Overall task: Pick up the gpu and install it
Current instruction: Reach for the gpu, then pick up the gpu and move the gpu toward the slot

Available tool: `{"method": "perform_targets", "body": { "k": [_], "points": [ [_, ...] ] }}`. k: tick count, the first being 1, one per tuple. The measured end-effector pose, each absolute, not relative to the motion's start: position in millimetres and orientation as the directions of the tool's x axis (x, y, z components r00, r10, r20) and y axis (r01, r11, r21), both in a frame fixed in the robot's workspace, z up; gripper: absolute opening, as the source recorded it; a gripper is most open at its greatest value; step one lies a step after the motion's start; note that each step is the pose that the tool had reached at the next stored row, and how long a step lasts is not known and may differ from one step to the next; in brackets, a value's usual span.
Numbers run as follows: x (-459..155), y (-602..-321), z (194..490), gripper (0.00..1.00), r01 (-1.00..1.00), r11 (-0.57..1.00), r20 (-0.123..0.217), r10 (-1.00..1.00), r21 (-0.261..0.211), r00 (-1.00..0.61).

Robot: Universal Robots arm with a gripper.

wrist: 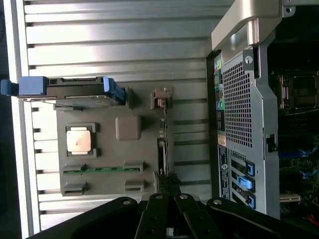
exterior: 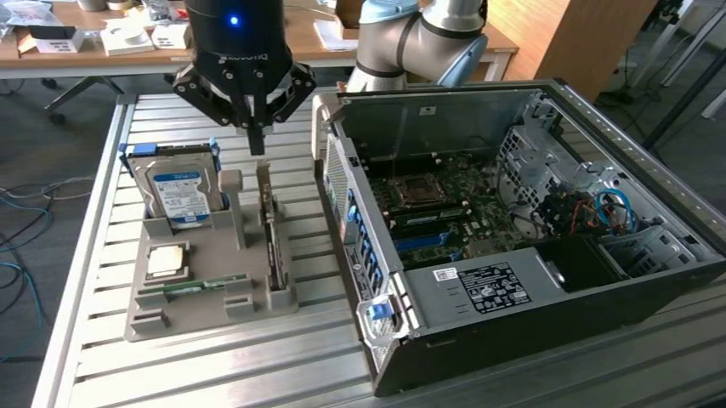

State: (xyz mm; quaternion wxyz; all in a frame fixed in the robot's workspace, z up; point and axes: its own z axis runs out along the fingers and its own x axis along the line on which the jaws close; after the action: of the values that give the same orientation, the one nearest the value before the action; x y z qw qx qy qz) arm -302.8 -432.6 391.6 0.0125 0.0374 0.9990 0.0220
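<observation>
The gpu (exterior: pixel 270 231) is a thin dark card standing on edge in a slot of the grey holder tray (exterior: pixel 210 316), on the side nearest the computer case. In the wrist view the gpu (wrist: pixel 165 144) appears edge-on as a narrow line. My gripper (exterior: pixel 257 146) hangs above the near end of the card, its fingers together and holding nothing. Its black linkages (wrist: pixel 168 225) sit over the card's end, apart from it.
On the tray are a hard drive (exterior: pixel 182 191) with a blue-white label, a processor chip (exterior: pixel 167 259) and a green memory stick (exterior: pixel 193 286). The open computer case (exterior: pixel 511 229) lies at the exterior view's right, its motherboard (exterior: pixel 437 208) exposed. A cluttered desk (exterior: pixel 125 38) stands behind.
</observation>
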Motion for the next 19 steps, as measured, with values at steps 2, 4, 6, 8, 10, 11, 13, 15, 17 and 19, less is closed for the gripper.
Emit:
{"method": "perform_targets", "body": {
  "k": [2,4,6,8,10,11,13,15,17,19],
  "points": [
    [-303.3,-434.8,391.6,0.11,0.074,0.996,-0.023,0.075,0.045,-0.997],
    [-303.7,-436.9,391.6,0.11,0.074,0.996,-0.023,0.075,0.045,-0.997],
    [-303.7,-438.7,391.6,0.11,0.074,0.996,-0.023,0.075,0.045,-0.997],
    [-303.7,-439.0,391.6,0.11,0.074,0.996,-0.023,0.075,0.045,-0.997],
    [-303.7,-439.0,391.6,0.11,0.074,0.996,-0.023,0.075,0.045,-0.997],
    [-303.7,-439.0,391.6,0.11,0.074,0.996,-0.023,0.075,0.045,-0.997],
    [-303.7,-439.0,391.6,0.11,0.074,0.996,-0.023,0.075,0.045,-0.997],
    [-303.7,-439.0,391.6,0.11,0.074,0.996,-0.023,0.075,0.045,-0.997],
    [-303.7,-439.0,391.6,0.11,0.074,0.996,-0.023,0.075,0.045,-0.997],
    [-303.7,-439.0,391.6,0.11,0.074,0.996,-0.023,0.075,0.045,-0.997]
  ]
}}
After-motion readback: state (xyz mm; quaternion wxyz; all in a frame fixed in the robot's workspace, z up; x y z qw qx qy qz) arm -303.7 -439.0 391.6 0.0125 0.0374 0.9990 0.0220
